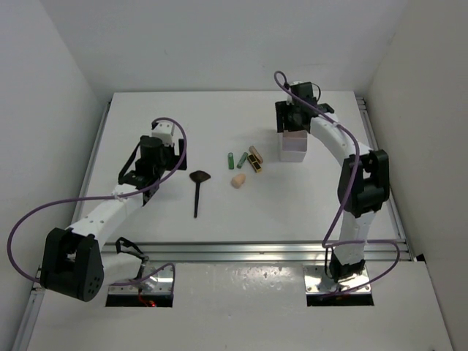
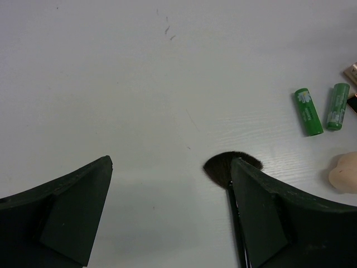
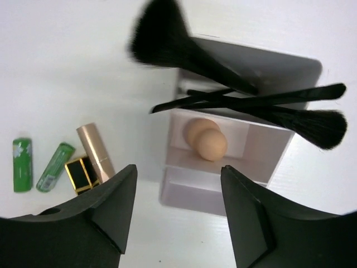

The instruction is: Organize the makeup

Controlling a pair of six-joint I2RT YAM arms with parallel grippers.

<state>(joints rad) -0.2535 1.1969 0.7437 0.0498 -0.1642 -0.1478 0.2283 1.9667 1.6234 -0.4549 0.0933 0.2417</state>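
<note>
A fan-headed bristly brush lies flat — peach egg-shaped sponge nearby.

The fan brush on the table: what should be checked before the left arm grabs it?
1. Left gripper open: ok.
2. Fan brush centred in the gap: not ok, it sits by one finger.
3. Brush apart from green tubes and sponge: ok.
4. Room among the brushes in the white box: cannot tell.
5. Right gripper open, empty: ok.

Four brushes, three sponges, two green tubes, one tan tube, one black-gold tube, one box.
</note>
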